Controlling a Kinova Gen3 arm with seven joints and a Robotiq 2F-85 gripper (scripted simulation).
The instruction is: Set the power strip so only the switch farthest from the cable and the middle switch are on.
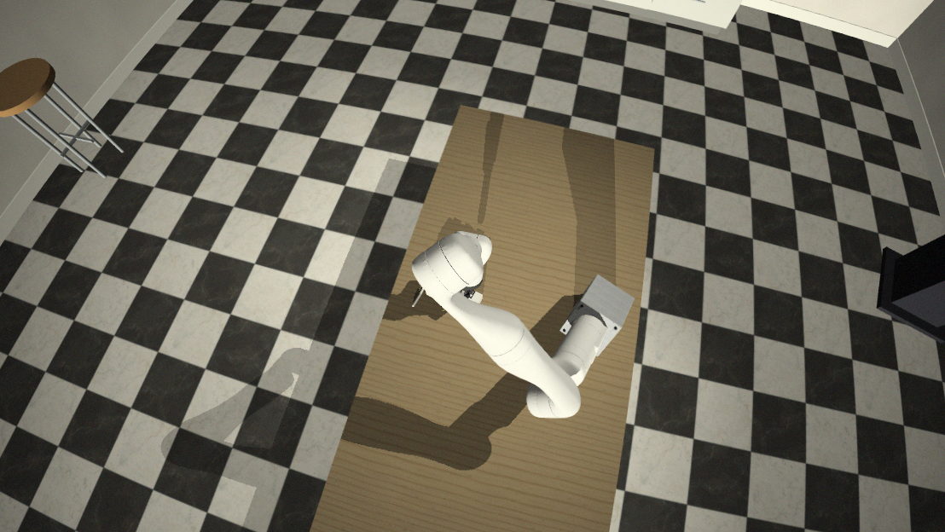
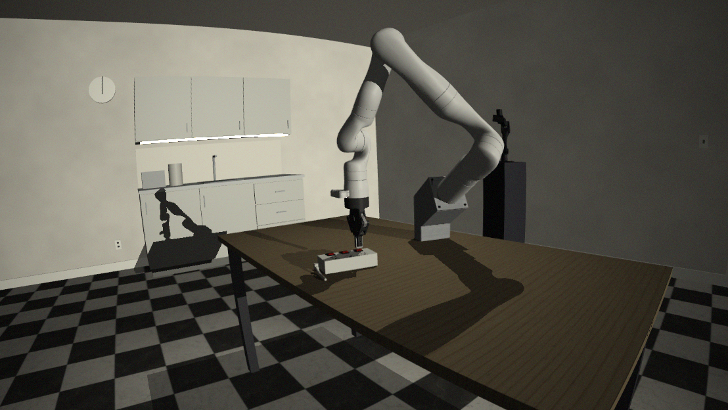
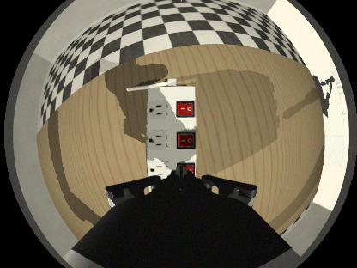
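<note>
While lying flat near the table (image 2: 560, 305) edge, the white power strip (image 2: 347, 260) shows three red switches (image 3: 185, 140). One gripper (image 2: 359, 239), fingers closed on nothing, sits over the end switch (image 3: 185, 168) farthest from the cable (image 2: 320, 272)

Dim room, long shadows — fisheye-warped edges

The top view looks steeply down from high up; the exterior view stands far off beside the table (image 2: 560, 315); the wrist view looks closely downward. All share the table.
</note>
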